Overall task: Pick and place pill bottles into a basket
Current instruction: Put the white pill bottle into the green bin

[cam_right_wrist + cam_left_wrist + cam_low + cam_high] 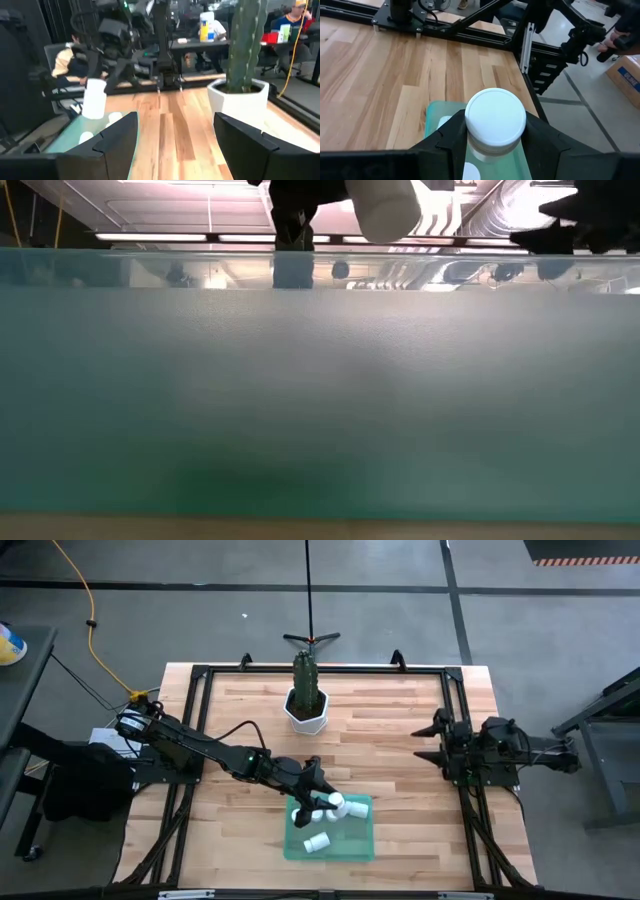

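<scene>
From above, my left gripper (322,802) hangs over the green basket (362,845) near the front of the desk (400,740), its jaws clamped on a pill bottle (331,803). More bottles lie inside the basket, one near the middle (317,841) and one toward the far right corner (358,808). My right gripper (428,743) waits at the desk's right side, well apart, to the right of the cactus pot (306,710).

At desk height the basket wall (320,400) fills almost everything; the held bottle (388,207) shows above its rim.

Through my left wrist, the bottle's white cap (495,115) sits squarely between my fingers (452,137), with the basket (434,114) beneath. I judge the release should come low and over a free patch, so the bottle neither bounces nor rolls out.

Through my right wrist, my jaws stand apart and empty, facing the pot (237,100) and the distant carried bottle (94,99).
</scene>
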Motion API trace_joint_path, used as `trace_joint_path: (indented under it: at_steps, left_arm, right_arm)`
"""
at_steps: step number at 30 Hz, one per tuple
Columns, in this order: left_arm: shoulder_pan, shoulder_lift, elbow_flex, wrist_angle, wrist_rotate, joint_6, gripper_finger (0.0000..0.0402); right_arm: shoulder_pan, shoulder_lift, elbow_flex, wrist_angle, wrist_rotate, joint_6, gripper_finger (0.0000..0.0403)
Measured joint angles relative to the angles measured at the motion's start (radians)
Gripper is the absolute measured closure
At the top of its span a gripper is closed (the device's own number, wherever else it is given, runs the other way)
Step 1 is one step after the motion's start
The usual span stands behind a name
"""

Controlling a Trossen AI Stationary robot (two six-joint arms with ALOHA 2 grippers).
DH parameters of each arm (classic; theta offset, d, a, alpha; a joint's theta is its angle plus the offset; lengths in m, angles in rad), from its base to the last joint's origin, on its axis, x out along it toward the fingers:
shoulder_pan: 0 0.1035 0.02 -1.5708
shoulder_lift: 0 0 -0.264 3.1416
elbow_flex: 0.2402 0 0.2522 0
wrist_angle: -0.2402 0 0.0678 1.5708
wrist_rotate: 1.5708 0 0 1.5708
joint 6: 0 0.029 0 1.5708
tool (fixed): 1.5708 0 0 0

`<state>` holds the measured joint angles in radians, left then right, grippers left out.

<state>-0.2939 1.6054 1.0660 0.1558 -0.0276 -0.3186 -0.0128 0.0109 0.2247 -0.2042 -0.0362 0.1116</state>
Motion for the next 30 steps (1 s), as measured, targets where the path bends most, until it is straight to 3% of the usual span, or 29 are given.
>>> trace_joint_path:
  at_steps: [5, 18, 23, 30]
  left_arm:
    - [0.000, 0.000, 0.001, -0.006, -0.017, 0.011, 0.0214]
    - [-0.001, 0.000, 0.001, -0.043, -0.018, 0.044, 0.0214]
    - [-0.001, 0.000, 0.001, -0.046, -0.018, 0.086, 0.0214]
    - [-0.001, 0.007, 0.001, -0.042, -0.012, 0.114, 0.0214]
  right_arm:
    - [0.000, 0.000, -0.026, -0.005, 0.005, -0.023, 0.0150]
    - [0.000, 0.001, -0.091, -0.034, 0.148, 0.043, 0.0150]
    - [0.000, 0.001, -0.091, -0.031, 0.134, 0.052, 0.0150]
    - [0.000, 0.001, -0.091, -0.074, 0.134, 0.182, 0.0150]
